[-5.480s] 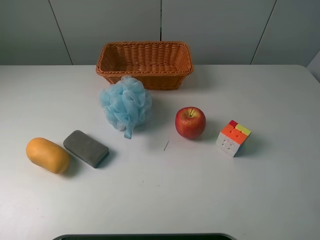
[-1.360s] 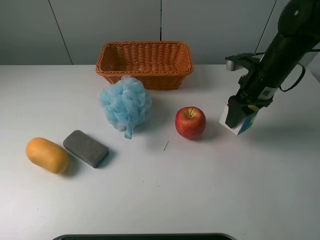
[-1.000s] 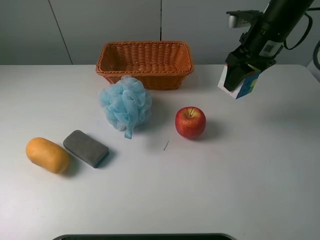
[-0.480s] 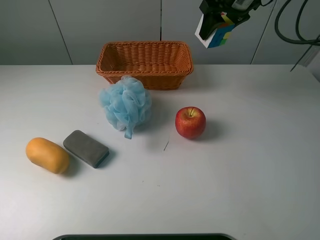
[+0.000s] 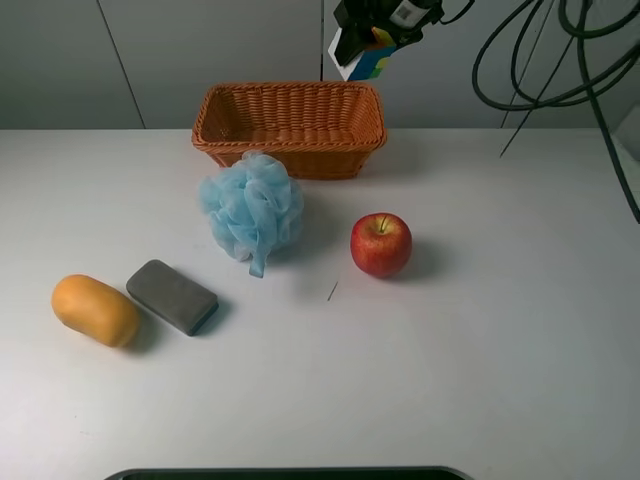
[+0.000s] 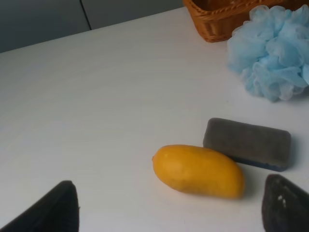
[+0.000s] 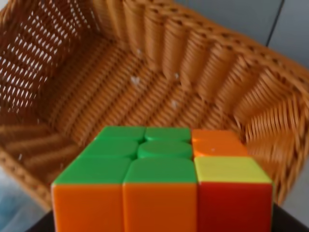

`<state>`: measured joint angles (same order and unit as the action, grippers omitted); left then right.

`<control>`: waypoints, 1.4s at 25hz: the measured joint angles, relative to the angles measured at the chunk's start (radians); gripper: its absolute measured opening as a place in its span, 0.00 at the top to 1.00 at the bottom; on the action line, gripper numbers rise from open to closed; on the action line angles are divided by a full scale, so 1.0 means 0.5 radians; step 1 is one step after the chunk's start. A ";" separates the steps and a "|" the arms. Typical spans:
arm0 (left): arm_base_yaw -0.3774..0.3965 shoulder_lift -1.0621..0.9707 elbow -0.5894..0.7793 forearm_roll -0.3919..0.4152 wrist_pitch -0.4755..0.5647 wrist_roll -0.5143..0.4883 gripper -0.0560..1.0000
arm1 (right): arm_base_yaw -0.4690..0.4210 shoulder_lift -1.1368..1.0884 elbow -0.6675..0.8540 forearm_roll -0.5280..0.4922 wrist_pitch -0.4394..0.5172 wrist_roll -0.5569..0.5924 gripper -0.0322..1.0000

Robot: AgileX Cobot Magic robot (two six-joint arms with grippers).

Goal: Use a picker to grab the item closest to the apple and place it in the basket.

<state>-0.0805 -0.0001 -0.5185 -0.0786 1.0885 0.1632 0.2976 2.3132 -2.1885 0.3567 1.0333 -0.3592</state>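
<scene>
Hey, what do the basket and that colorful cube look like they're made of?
Basket: woven wicker or rattan, it seems, orange-brown with slight sheen; interlaced strands and gaps show. Cube: likely hard plastic, smooth, fairly matte; flat solid-color tiles with rounded edges.

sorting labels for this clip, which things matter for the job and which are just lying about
In the job: cube, held over the basket; apple, the reference mark.
Lying about: blue bath puff, grey block, yellow fruit.

White table (image 5: 520,340), grey panelled wall (image 5: 200,50) behind, even light.
</scene>
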 joint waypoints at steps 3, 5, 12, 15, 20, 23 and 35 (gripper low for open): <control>0.000 0.000 0.000 0.000 0.000 0.000 0.26 | 0.020 0.081 0.000 0.005 -0.156 -0.030 0.54; 0.000 0.000 0.000 0.000 0.000 0.000 0.26 | 0.028 0.134 0.000 0.019 -0.255 -0.040 0.54; 0.000 0.000 0.000 0.000 0.000 0.000 0.26 | 0.028 0.295 0.000 0.109 -0.535 -0.061 0.54; 0.000 0.000 0.000 0.000 0.000 -0.005 0.26 | 0.028 0.346 0.000 0.132 -0.548 -0.061 0.54; 0.000 0.000 0.000 0.000 0.008 -0.005 0.26 | 0.028 0.385 0.000 0.172 -0.551 -0.061 0.54; 0.000 0.000 0.000 0.000 0.008 -0.008 0.26 | 0.028 0.389 0.000 0.201 -0.547 -0.078 0.54; 0.000 0.000 0.000 0.000 0.008 -0.004 0.26 | 0.033 0.389 0.000 0.356 -0.532 -0.145 0.30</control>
<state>-0.0805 0.0000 -0.5185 -0.0786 1.0928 0.1613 0.3139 2.5079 -2.1885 0.5345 0.7672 -0.4316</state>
